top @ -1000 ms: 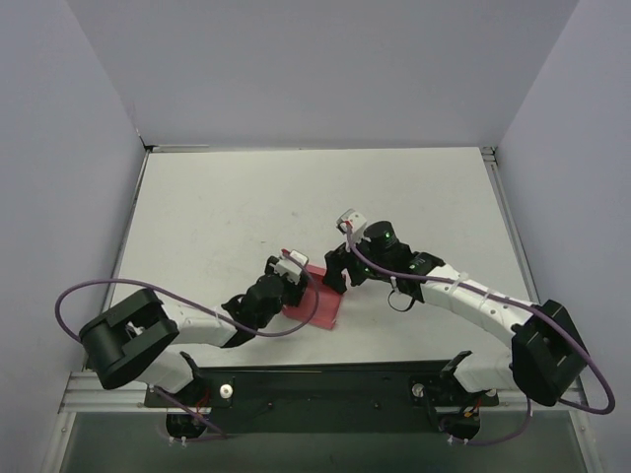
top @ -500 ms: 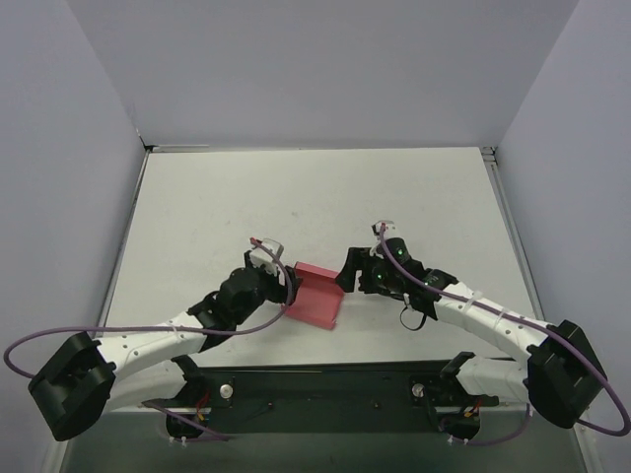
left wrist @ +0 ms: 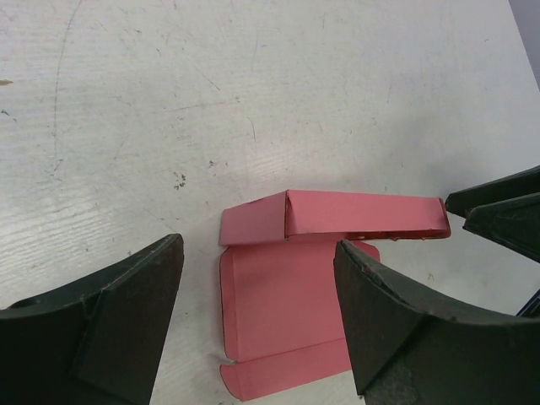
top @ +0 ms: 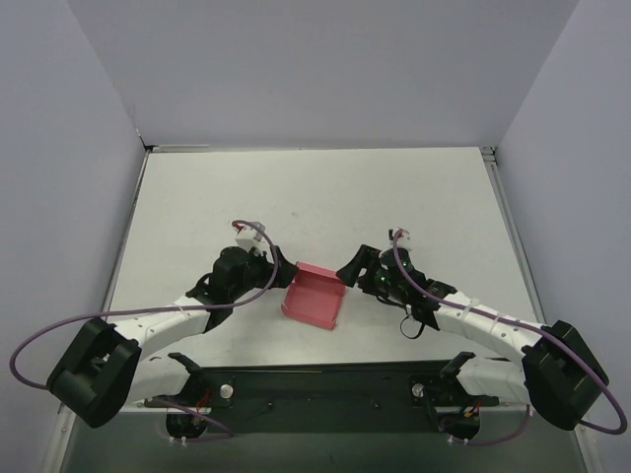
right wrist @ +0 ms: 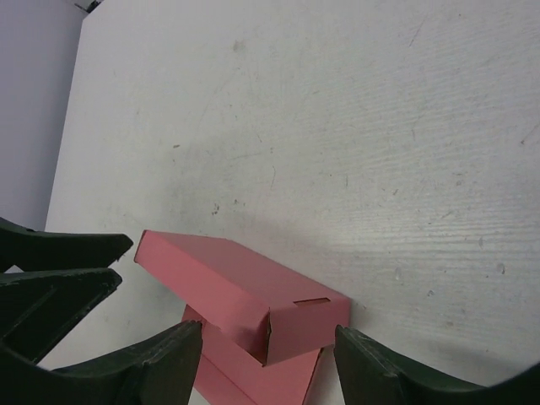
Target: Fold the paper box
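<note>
The left gripper (top: pixel 277 277) and right gripper (top: pixel 350 268) are close beside the box, fingers spread, with it half-folded, one wall raised, midway along the near edge of the counter (top: pixel 197 197).

Small pink-red paper box (top: pixel 314 296), half folded. Lies toward the near edge of the bench (top: pixel 197 197), midway between its sides, far side folded into a hollow wall.
</note>
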Robot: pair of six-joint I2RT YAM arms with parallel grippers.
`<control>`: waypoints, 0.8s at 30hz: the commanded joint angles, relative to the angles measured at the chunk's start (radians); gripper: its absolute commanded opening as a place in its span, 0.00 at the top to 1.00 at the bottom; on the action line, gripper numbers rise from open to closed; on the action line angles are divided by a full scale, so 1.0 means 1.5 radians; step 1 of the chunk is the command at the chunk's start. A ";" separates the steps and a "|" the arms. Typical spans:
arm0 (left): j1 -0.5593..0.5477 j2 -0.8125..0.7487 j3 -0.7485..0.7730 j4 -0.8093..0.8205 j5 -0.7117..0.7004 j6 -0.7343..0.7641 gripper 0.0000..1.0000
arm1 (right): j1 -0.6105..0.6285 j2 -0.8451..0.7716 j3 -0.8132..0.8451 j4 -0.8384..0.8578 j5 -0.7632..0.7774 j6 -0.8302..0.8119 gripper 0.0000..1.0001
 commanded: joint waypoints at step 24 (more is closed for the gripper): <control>0.041 0.130 0.043 0.157 0.109 -0.047 0.35 | 0.004 0.014 -0.017 0.034 0.056 0.032 0.50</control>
